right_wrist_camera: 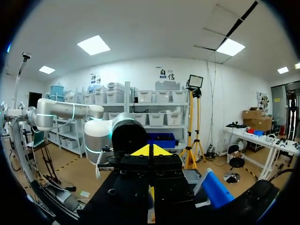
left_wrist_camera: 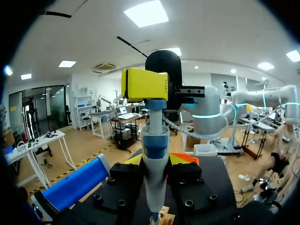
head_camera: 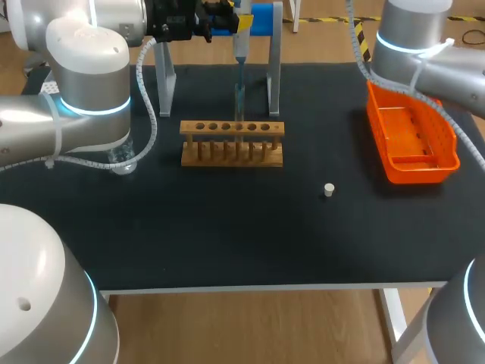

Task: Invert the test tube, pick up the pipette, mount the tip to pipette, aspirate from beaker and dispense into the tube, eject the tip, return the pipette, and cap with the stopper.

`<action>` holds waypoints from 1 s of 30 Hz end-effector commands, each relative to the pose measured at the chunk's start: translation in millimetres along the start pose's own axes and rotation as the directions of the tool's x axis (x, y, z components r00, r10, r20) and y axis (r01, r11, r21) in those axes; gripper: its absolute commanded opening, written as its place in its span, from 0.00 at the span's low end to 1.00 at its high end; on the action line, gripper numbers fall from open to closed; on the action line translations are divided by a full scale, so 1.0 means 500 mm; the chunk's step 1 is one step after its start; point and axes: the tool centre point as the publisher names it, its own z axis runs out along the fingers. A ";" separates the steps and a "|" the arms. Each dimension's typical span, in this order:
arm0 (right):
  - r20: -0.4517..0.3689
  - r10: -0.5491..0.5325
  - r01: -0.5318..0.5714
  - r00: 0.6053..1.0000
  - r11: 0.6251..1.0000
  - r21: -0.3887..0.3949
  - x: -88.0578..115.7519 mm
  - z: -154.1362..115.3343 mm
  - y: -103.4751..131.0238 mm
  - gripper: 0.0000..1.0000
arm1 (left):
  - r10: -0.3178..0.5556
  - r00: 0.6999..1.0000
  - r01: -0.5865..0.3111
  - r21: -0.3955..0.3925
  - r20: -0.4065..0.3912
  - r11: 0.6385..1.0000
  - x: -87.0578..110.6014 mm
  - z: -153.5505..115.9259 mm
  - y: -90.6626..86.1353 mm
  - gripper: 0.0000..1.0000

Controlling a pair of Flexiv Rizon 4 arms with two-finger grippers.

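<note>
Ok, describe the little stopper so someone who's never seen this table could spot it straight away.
On the black table, find the wooden rack in the middle and the orange tray at the right. Between them, nearer the front edge, stands the stopper: a small white plug alone on the bare surface, far smaller than either.

My left arm (head_camera: 91, 83) comes in from the left with its elbow raised, and the forearm runs along the far side toward the middle. Its end effector (left_wrist_camera: 157, 161) lies level, with a finger on each side gripping the upright pipette (left_wrist_camera: 154, 140). My right arm (head_camera: 424, 53) enters at the far right corner. Its end effector (right_wrist_camera: 150, 151) faces the left one, yellow tips pressed together right at the pipette's upper end.
</note>
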 end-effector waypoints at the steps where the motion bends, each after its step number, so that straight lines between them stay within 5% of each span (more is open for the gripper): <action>1: -0.006 0.007 -0.007 1.000 1.000 0.009 -0.010 -0.001 -0.001 0.00 | 0.000 1.000 0.000 0.001 0.002 1.000 0.000 0.000 0.000 0.00; 30: -0.008 0.051 -0.050 0.999 0.997 0.064 0.015 0.001 -0.057 0.00 | 0.000 1.000 0.000 0.001 0.002 1.000 0.000 0.000 0.000 0.00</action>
